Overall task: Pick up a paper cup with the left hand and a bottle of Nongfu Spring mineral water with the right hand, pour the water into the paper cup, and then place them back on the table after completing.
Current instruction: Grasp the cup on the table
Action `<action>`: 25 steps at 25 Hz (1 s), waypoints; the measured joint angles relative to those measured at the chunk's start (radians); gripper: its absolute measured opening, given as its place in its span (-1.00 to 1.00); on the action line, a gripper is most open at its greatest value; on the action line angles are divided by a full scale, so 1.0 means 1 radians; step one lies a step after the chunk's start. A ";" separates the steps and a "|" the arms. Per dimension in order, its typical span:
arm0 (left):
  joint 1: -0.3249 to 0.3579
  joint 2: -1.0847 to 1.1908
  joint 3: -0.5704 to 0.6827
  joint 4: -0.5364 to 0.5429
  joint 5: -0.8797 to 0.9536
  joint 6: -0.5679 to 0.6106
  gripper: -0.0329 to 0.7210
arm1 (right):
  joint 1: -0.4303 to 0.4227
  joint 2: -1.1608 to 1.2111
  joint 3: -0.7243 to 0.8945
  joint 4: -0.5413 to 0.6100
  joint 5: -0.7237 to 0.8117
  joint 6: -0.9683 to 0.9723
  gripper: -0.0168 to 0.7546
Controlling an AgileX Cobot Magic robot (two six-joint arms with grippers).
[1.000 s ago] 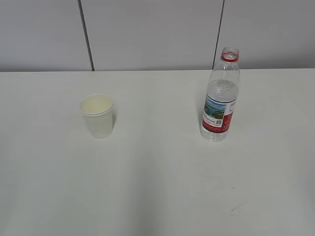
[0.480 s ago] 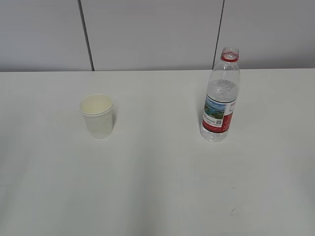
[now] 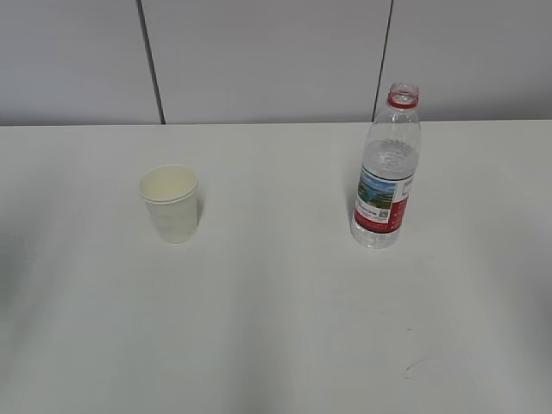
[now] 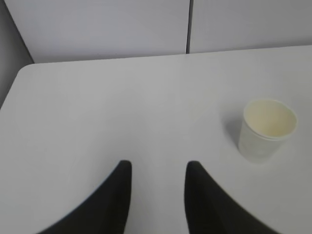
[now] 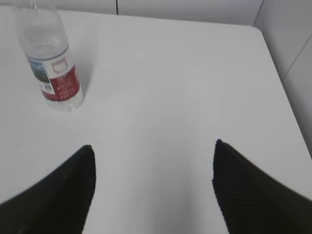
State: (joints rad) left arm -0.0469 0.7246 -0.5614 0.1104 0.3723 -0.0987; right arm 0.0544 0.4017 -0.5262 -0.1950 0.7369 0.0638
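A white paper cup (image 3: 173,203) stands upright and empty on the white table (image 3: 276,319), left of centre. It also shows in the left wrist view (image 4: 266,128), far to the right of my left gripper (image 4: 157,165), which is open and empty above bare table. A clear water bottle (image 3: 386,168) with a red label and red neck ring, no cap, stands upright right of centre. In the right wrist view the bottle (image 5: 52,63) is at upper left of my right gripper (image 5: 153,146), which is wide open and empty. Neither arm shows in the exterior view.
A grey panelled wall (image 3: 276,60) runs behind the table's back edge. The table's rounded left corner (image 4: 24,70) and right corner (image 5: 256,29) show in the wrist views. A faint scuff (image 3: 414,366) marks the front right.
The cup and bottle have not moved. A faint shadow has appeared at the left edge of the exterior view.
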 joint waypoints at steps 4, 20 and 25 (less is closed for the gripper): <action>0.000 0.153 0.000 0.000 -0.165 0.000 -0.28 | 0.000 0.118 0.000 -0.001 -0.197 0.000 0.48; 0.000 0.706 0.099 -0.002 -0.979 -0.001 -0.28 | 0.000 0.463 0.022 -0.006 -0.597 0.000 0.48; 0.000 0.820 0.198 0.001 -1.307 -0.001 -0.28 | 0.000 0.496 0.092 -0.006 -0.782 0.000 0.48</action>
State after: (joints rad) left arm -0.0469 1.5450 -0.3632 0.1115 -0.9352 -0.0996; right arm 0.0544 0.8980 -0.4343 -0.2011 -0.0453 0.0638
